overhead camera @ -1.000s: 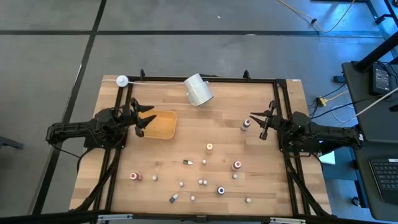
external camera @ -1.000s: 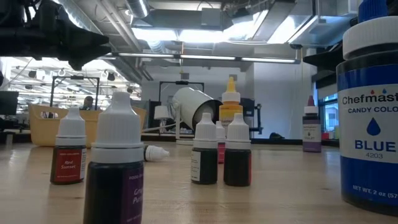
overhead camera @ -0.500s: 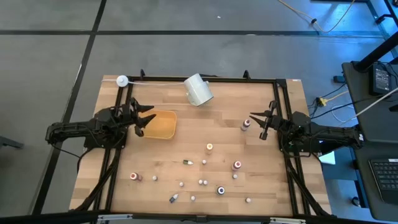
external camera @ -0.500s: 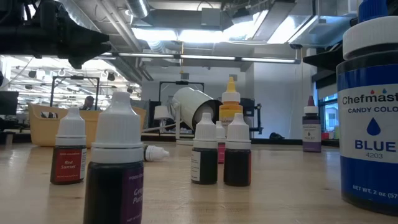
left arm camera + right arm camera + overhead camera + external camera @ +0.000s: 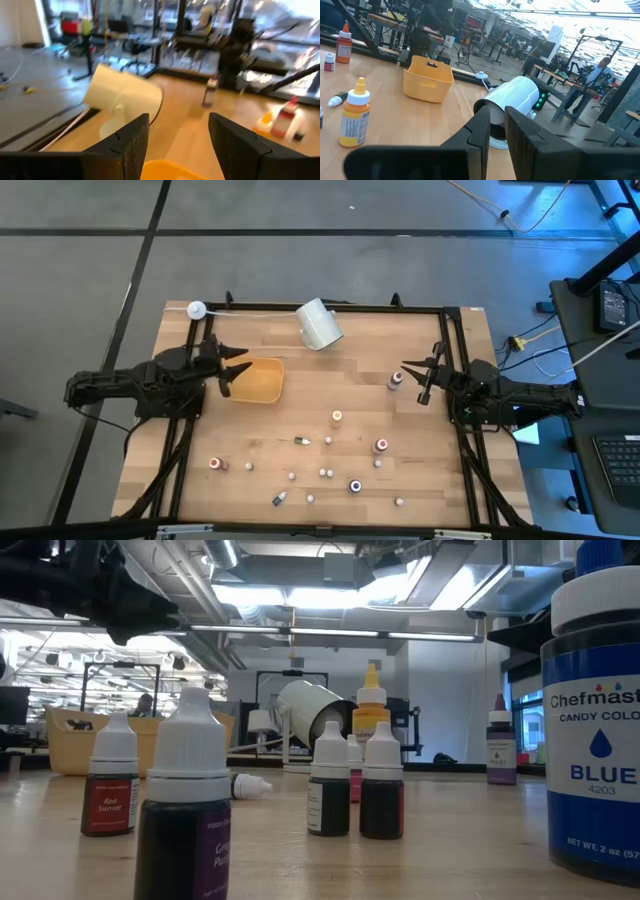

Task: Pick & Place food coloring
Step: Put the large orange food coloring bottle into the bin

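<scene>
Several food coloring bottles stand or lie scattered on the near half of the wooden table, among them an orange-capped one (image 5: pixel 337 417), a red-capped one (image 5: pixel 381 446) and one next to my right gripper (image 5: pixel 397 379). In the low view they show close up (image 5: pixel 330 790). My left gripper (image 5: pixel 232 370) (image 5: pixel 177 145) hovers open over the left end of the yellow tray (image 5: pixel 260 380), holding nothing. My right gripper (image 5: pixel 418 380) (image 5: pixel 497 131) waits slightly open at the table's right side, holding nothing.
A big white lamp stands tilted near the table's far edge. Dark frame rails (image 5: pixel 455 360) run along the table's sides and far edge. A large blue bottle (image 5: pixel 595 730) stands right in front of the low camera.
My left gripper has tipped up toward level over the tray's left end, staying open. The bottles, the tray and the lamp have not moved.
</scene>
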Available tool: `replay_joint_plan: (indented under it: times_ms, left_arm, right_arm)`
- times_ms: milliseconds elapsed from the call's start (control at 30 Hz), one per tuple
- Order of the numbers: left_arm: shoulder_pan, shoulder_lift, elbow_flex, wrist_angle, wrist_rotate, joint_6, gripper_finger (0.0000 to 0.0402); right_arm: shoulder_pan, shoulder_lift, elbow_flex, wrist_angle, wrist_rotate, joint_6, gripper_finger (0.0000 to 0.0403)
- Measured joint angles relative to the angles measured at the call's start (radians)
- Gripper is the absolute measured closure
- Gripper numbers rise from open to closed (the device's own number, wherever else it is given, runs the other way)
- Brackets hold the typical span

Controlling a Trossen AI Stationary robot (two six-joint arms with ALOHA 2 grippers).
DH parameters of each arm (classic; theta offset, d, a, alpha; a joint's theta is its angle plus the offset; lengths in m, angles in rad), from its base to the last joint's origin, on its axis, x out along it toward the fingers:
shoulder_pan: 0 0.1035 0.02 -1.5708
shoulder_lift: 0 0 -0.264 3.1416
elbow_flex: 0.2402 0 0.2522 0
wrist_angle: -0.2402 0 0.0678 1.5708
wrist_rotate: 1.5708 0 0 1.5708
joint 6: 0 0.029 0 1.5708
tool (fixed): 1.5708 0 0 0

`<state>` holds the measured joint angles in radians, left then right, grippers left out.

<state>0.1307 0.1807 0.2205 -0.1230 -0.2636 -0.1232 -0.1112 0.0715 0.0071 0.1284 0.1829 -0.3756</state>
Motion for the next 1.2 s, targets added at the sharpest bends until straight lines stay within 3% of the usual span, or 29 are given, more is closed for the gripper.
replay_joint_plan:
  times_ms: [433,667,1000,1200]
  left_arm:
    - [0.0,0.127,0.012,-0.003,-0.007,-0.084,0.0201]
    - [0.0,0.141,0.012,-0.002,-0.006,-0.195,0.0201]
    - [0.0,0.141,0.012,-0.001,-0.002,-0.197,0.0201]
    - [0.0,0.141,0.012,-0.001,0.082,-0.197,0.0201]
  right_arm:
    - [0.0,0.0,0.0,0.0,0.0,0.0,0.0341]
    - [0.0,0.0,0.0,0.0,0.0,0.0,0.0341]
    - [0.0,0.0,0.0,0.0,0.0,0.0,0.0341]
    - [0.0,0.0,0.0,0.0,0.0,0.0,0.0341]
